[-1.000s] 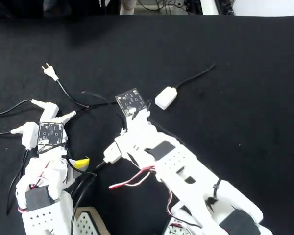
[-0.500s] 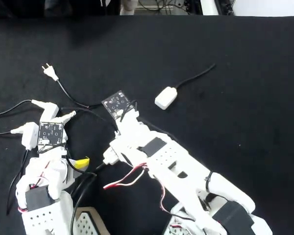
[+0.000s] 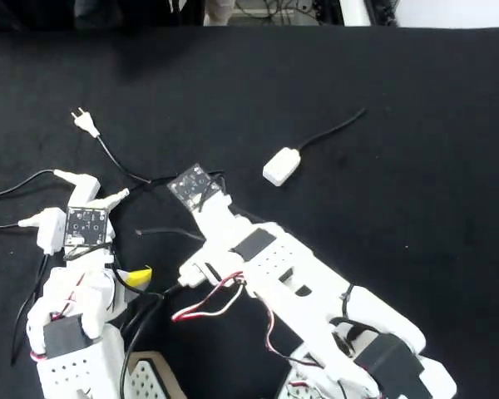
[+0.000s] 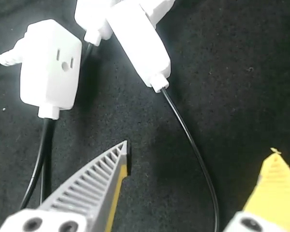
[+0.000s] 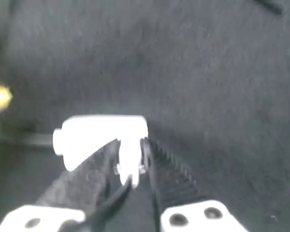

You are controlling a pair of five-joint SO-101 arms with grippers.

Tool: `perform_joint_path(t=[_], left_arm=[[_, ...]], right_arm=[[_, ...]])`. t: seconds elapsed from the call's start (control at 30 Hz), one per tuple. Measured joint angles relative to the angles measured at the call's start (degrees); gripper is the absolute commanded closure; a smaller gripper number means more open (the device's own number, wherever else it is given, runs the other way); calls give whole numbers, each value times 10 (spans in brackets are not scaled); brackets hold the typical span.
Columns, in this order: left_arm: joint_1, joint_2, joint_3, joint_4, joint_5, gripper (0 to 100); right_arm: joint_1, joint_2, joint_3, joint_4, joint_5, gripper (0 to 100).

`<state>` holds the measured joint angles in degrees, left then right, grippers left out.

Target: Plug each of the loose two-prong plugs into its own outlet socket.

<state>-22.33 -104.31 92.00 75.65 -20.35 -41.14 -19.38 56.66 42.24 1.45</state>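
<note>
In the right wrist view my right gripper (image 5: 135,169) is shut on a white plug (image 5: 104,137), just above the black table. From above, the right arm (image 3: 258,249) stretches to mid-table, its wrist board (image 3: 191,184) out beyond the gripper. My left gripper (image 4: 198,150) stands open over a black cable (image 4: 188,145). Just beyond it lie a white socket block (image 4: 50,72) and a second white connector body (image 4: 140,43). These white blocks (image 3: 75,183) cluster at the left, ahead of the left arm (image 3: 75,307). A loose two-prong plug (image 3: 85,122) lies further back.
A white connector (image 3: 281,165) with its own cable rests right of centre. Black cables (image 3: 125,170) cross the table between the plug and the sockets. A perforated white piece (image 3: 150,376) sits at the front edge. The table's back and right side hold nothing else.
The right arm has moved only a little, still holding the white plug. The left arm has stayed put.
</note>
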Motion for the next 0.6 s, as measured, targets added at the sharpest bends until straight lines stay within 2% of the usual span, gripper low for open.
perform_joint_path(t=[0.33, 0.47, 0.53, 0.6], left_arm=[[-3, -1, -1, 0, 0, 590], [-3, -1, -1, 0, 0, 590], [-3, -1, -1, 0, 0, 590], [-3, -1, -1, 0, 0, 590]], right_arm=[[-1, 0, 0, 1, 0, 987], [-1, 4, 5, -37, 0, 982], [4, 5, 9, -49, 0, 943], [6, 5, 10, -50, 0, 845]])
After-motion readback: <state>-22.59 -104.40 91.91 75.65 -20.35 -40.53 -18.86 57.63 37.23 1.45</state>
